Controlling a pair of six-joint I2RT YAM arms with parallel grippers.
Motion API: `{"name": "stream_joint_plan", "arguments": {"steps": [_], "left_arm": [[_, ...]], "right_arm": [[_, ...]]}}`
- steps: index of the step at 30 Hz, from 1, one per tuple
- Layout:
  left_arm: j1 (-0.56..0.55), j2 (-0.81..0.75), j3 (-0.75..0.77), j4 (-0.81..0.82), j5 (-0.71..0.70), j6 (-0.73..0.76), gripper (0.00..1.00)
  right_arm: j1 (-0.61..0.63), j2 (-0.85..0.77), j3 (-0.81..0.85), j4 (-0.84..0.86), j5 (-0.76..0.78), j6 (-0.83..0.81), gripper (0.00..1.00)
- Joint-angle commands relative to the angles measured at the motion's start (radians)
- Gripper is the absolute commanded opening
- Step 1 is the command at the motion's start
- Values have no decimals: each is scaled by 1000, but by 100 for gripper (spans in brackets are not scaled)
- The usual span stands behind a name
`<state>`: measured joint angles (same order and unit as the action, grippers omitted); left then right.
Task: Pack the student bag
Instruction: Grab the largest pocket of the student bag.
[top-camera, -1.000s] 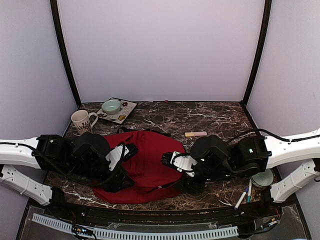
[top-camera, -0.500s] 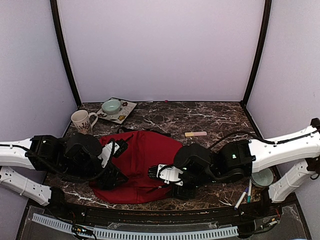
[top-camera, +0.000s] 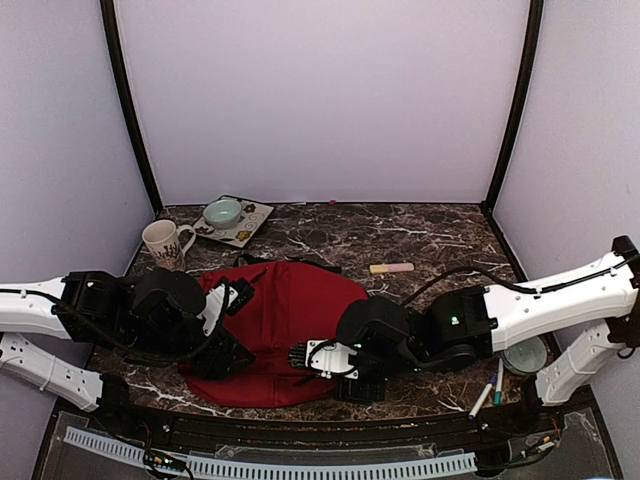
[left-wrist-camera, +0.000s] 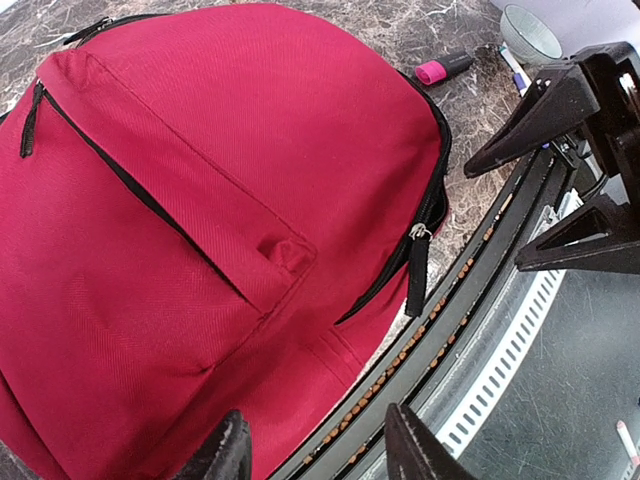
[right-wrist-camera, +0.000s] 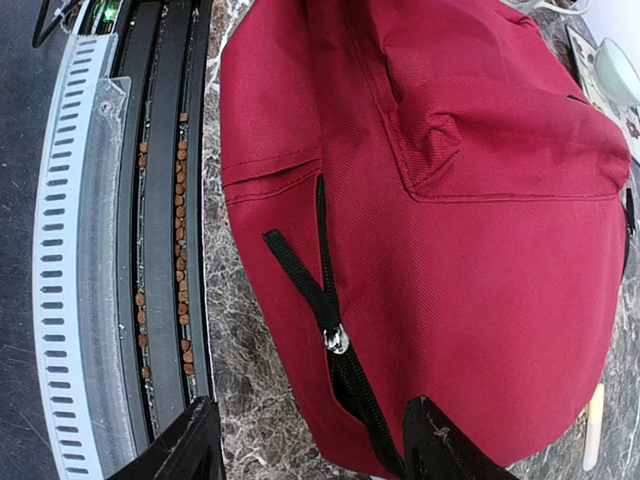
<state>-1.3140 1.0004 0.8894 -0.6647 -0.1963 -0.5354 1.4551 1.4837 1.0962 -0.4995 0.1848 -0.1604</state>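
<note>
Your left gripper (left-wrist-camera: 318, 445) and right gripper (right-wrist-camera: 310, 435) both stand partly open, holding nothing, above the student bag (top-camera: 290, 315) on the surface (top-camera: 420, 235).

Pale lilac walls (top-camera: 320, 100) with black corner posts (top-camera: 130, 110) enclose a dark marbled table (top-camera: 430, 235).

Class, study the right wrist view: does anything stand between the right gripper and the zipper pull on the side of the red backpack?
Nothing visible does. The right gripper, jaws open, points straight at the zipper pull, which lies uncovered on the side of the student bag just ahead of it.
</note>
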Motion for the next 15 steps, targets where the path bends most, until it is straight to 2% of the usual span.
{"name": "stream_joint_plan", "arguments": {"steps": [1,15], "left_arm": [[-2,-7,-9,-35,-15,-11,48],[-2,-47,-43,-70,-16,-70,48]], "right_arm": [[12,46,34,43,17,-34,63],[53,217,151,94,48,-115,56]]}}
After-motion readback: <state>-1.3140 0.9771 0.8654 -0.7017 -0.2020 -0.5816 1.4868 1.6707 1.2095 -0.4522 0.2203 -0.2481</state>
